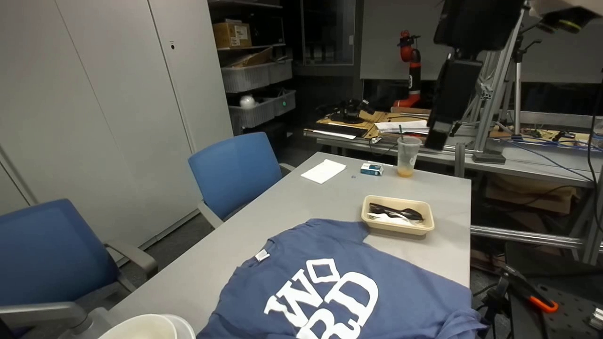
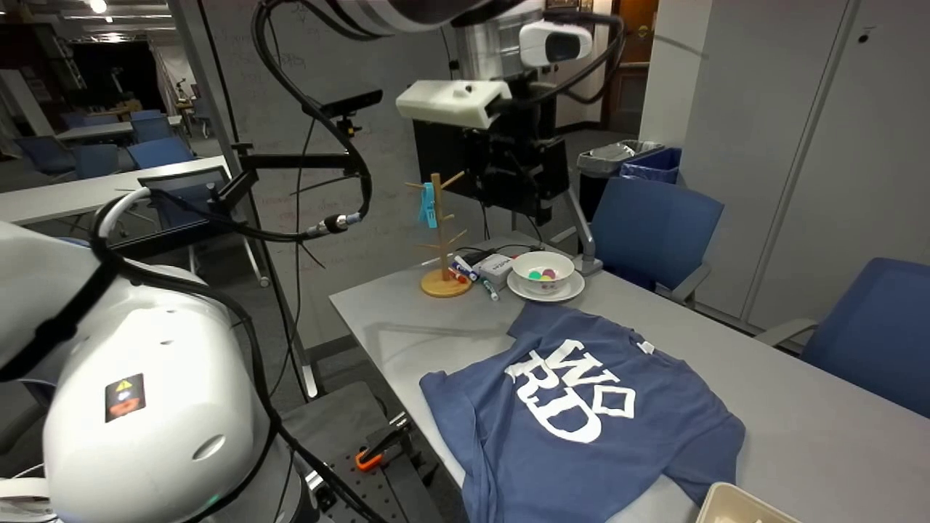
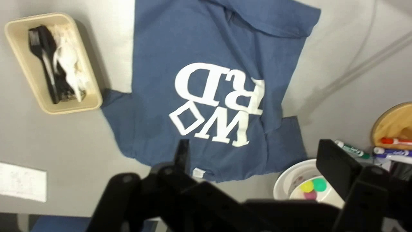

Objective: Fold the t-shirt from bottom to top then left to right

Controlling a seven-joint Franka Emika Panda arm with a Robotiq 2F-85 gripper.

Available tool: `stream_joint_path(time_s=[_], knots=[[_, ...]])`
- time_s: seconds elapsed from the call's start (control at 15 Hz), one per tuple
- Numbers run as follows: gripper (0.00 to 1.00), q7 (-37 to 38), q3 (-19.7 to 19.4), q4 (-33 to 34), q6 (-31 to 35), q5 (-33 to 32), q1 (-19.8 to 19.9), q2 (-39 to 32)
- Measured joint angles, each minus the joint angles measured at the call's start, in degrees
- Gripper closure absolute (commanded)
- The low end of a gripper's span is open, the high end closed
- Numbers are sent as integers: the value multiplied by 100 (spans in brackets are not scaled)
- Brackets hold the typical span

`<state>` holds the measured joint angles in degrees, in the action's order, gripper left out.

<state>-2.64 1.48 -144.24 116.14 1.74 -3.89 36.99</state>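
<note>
A navy t-shirt (image 2: 581,421) with white block lettering lies face up on a gray desk (image 1: 207,268), spread out, with a loose flap of cloth toward the end away from the collar. One sleeve meets a tan tray (image 1: 398,229) of black and white cutlery (image 3: 67,61); the other is near a bowl (image 2: 539,288) of colored balls, set on a plate (image 2: 572,290). The robot arm (image 2: 487,54) holds its jaws well above the desk, spread wide apart in the wrist view. A wooden peg stand (image 2: 441,247) bears a blue clip (image 2: 429,205).
</note>
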Motion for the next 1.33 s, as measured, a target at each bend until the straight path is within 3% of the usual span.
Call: stream_joint_path(time_s=[0.33, 0.6, 1.07, 1.33], knots=[[0, -765, -100, -776, 100, 1049, -609, -292], [0, -1250, -165, -1310, 106, 1584, -828, -625], [0, -1254, -144, -1344, 108, 1528, -825, -767], [0, -1072, 122, -1294, 467, 1284, -820, -1204]])
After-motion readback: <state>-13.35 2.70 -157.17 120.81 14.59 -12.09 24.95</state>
